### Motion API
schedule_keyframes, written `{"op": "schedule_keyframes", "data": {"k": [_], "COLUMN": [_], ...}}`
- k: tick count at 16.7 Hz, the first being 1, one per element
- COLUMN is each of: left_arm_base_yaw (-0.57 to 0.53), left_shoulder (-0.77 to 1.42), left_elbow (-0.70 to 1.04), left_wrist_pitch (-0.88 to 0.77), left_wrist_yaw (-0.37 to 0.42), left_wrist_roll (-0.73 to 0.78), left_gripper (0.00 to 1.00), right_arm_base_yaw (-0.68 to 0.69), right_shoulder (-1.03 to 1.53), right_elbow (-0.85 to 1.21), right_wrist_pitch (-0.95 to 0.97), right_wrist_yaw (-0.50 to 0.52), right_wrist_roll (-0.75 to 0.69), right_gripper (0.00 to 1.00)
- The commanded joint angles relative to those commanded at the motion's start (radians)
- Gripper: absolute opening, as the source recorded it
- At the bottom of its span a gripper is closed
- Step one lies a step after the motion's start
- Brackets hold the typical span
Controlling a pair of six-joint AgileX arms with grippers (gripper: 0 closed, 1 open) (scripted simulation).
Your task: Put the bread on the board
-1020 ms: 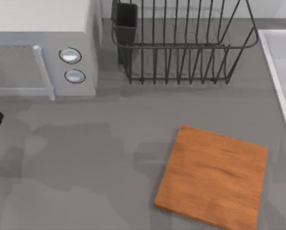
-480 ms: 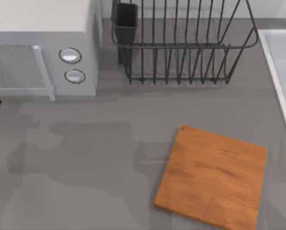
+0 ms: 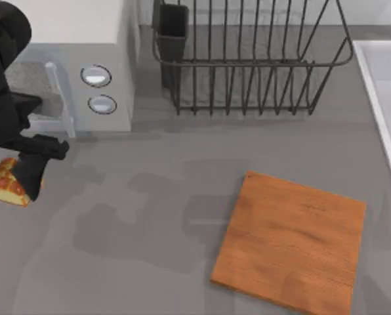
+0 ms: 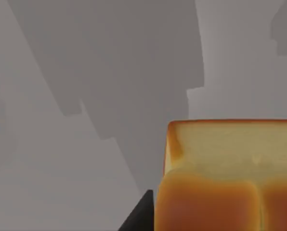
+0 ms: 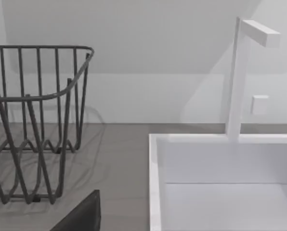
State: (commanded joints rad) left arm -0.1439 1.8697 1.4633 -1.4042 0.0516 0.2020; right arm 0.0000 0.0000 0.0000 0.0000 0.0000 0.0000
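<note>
Orange-brown and bare, the board (image 3: pixel 290 244) is lying at the lower right of the top view, so the placing is not yet done. We are carrying the bread (image 3: pixel 5 184) at the far left edge, in front of the microwave (image 3: pixel 58 62), well apart from the board, with the whole crossing of the table (image 3: pixel 149 216) left. Our left gripper (image 3: pixel 26 176) is closing on the loaf's right side, dark fingers pressed against it.

From the left wrist, we are seeing the bread (image 4: pixel 230 178) close up, its pale side and glossy crust raised above the grey surface; a dark fingertip (image 4: pixel 138 216) is touching its edge, so we judge the grip clamped.

From the right wrist, we are looking at the wire rack (image 5: pixel 35 125) and the white sink (image 5: pixel 220 183); whether the right gripper's fingers are apart, we cannot tell.
</note>
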Motion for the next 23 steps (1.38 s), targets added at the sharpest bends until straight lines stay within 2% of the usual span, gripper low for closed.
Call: {"op": "schedule_keyframes", "data": {"k": [6, 13, 19, 23], "left_arm_base_yaw": [-0.312, -0.625, -0.792, -0.834], "left_shoulder": [0.191, 0.410, 0.609, 0.692], "left_elbow": [0.289, 0.683, 0.939, 1.012], "left_wrist_pitch": [-0.138, -0.172, -0.148, -0.126], "left_wrist_yaw": [0.037, 0.026, 0.030, 0.042], "left_wrist_roll": [-0.305, -0.727, -1.048, -1.157], "left_gripper": [0.00, 0.00, 0.00, 0.00], "right_arm_base_yaw": [0.000, 0.000, 0.000, 0.000], "right_shoulder": [0.000, 0.000, 0.000, 0.000], "right_elbow": [0.000, 0.000, 0.000, 0.000], "right_wrist_pitch": [0.000, 0.000, 0.000, 0.000], "right_wrist_yaw": [0.000, 0.000, 0.000, 0.000], "right_wrist_roll": [0.000, 0.000, 0.000, 0.000], "right_gripper": [1.00, 1.00, 1.00, 1.00]}}
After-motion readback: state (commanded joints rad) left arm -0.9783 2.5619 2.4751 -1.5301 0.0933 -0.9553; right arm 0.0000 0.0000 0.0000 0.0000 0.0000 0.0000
